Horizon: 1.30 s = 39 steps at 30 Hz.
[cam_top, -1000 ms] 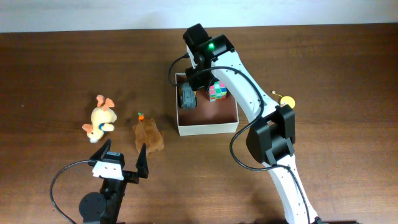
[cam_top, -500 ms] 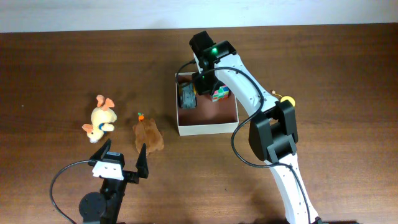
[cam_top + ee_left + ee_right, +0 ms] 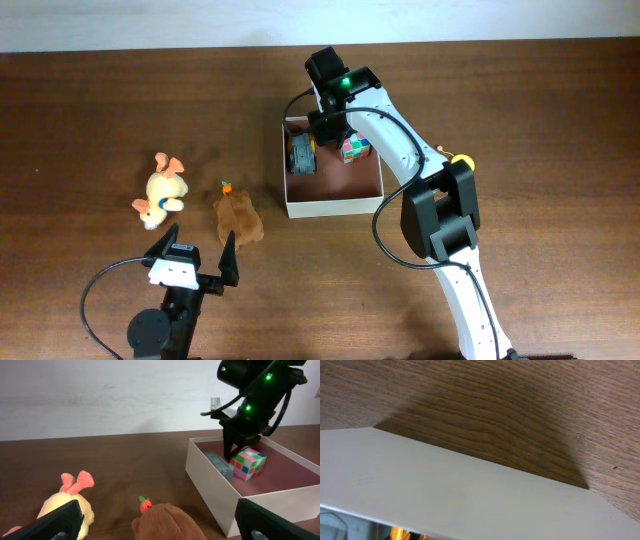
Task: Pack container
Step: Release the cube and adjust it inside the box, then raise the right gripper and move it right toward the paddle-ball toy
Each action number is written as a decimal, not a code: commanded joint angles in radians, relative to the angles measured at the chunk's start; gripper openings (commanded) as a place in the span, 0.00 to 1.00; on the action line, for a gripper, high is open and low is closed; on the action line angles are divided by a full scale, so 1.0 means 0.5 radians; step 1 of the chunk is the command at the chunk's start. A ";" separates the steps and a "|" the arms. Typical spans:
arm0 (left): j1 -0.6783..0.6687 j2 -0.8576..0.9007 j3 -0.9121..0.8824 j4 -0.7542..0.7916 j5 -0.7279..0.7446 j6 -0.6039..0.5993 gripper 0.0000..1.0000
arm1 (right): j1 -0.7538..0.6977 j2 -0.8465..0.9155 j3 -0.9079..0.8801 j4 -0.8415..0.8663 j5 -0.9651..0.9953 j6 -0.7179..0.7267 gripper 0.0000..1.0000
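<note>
The container (image 3: 335, 207) is a white-walled square box with a pinkish-brown floor, right of the table's middle. A grey toy car (image 3: 302, 156) and a colourful cube (image 3: 355, 148) lie inside it. My right gripper (image 3: 326, 128) reaches down into the box's back part between the car and the cube. In the left wrist view the right gripper (image 3: 234, 445) is a dark shape and its jaw gap does not show. The right wrist view shows only the box's white wall (image 3: 470, 495), table and a bit of the car. My left gripper (image 3: 195, 250) is open and empty, just in front of a brown plush (image 3: 238, 218).
A yellow plush bunny (image 3: 163, 190) lies left of the brown plush. A small orange carrot (image 3: 226, 187) sits at the brown plush's far end. A small yellow object (image 3: 461, 160) lies right of the box, behind the right arm.
My right wrist has lowered a little. The car stays in place. The left arm has not moved.
</note>
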 commanded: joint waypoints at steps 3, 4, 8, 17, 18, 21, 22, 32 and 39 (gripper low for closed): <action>0.006 -0.014 -0.015 0.004 0.021 0.024 0.99 | -0.014 0.008 -0.008 0.004 0.181 -0.012 0.04; 0.006 -0.014 -0.015 0.004 0.021 0.024 0.99 | -0.014 0.008 -0.008 0.001 0.202 -0.012 0.04; 0.006 -0.014 -0.015 0.004 0.021 0.024 0.99 | -0.015 0.008 -0.008 0.001 0.202 -0.013 0.04; 0.006 -0.014 -0.015 0.004 0.021 0.024 0.99 | -0.015 0.008 -0.008 0.001 0.282 -0.011 0.04; 0.006 -0.014 -0.015 0.004 0.021 0.024 0.99 | -0.014 0.008 -0.008 0.001 0.281 -0.011 0.04; 0.006 -0.014 -0.015 0.004 0.021 0.024 0.99 | -0.012 0.008 -0.007 -0.002 0.271 -0.011 0.04; 0.006 -0.014 -0.015 0.004 0.021 0.024 0.99 | -0.011 0.008 -0.006 -0.008 0.249 -0.012 0.04; 0.006 -0.014 -0.015 0.004 0.021 0.024 0.99 | 0.103 -0.162 0.400 -0.369 0.092 -0.024 0.08; 0.006 -0.014 -0.015 0.004 0.021 0.024 0.99 | 0.094 -0.296 0.997 -0.854 0.102 -0.018 0.49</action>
